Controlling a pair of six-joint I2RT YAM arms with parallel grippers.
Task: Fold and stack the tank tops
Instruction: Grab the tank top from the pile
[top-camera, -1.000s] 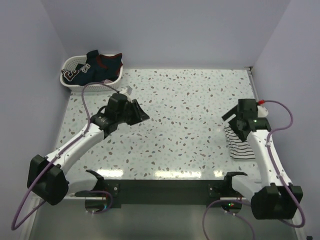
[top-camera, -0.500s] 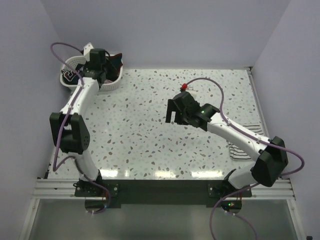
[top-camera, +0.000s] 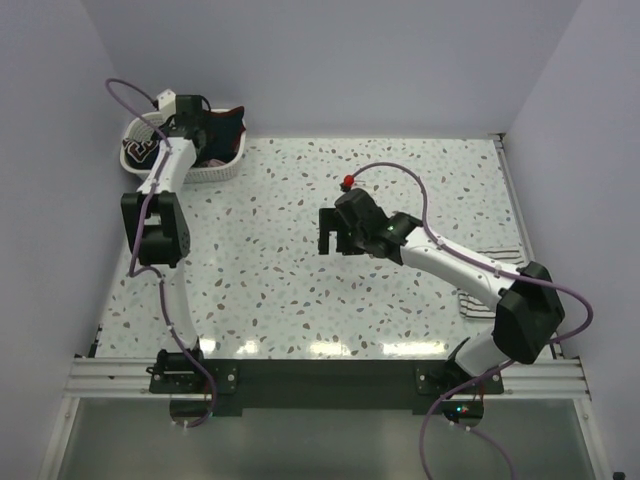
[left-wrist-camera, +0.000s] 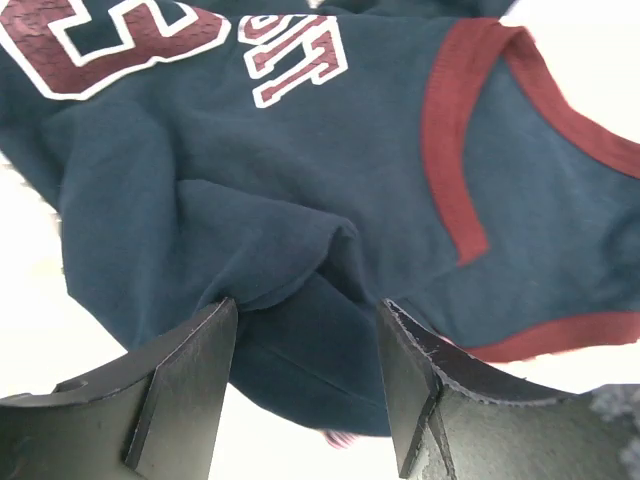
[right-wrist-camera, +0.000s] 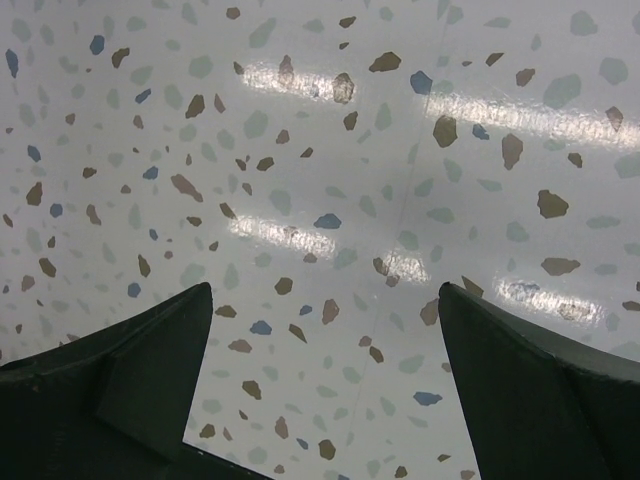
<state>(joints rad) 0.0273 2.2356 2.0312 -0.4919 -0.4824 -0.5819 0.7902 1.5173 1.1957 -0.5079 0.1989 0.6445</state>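
Note:
The dark navy tank top (top-camera: 222, 128) with red trim lies crumpled in a white basket (top-camera: 135, 152) at the far left corner. My left gripper (top-camera: 196, 122) is over it. In the left wrist view the open jaws (left-wrist-camera: 310, 325) straddle a raised fold of the navy cloth (left-wrist-camera: 300, 170), which bears red lettering. The white striped tank top (top-camera: 470, 300) lies folded at the right edge, partly hidden under my right arm. My right gripper (top-camera: 328, 236) hangs open and empty over the bare speckled table (right-wrist-camera: 330, 200) near its middle.
The speckled table (top-camera: 300, 290) has walls behind and on both sides. A pinkish bit of cloth (left-wrist-camera: 345, 436) peeks out under the navy top. No grey top shows.
My left arm swung from the table's left middle up into the basket. My right arm left the striped top and reached left to the table's centre.

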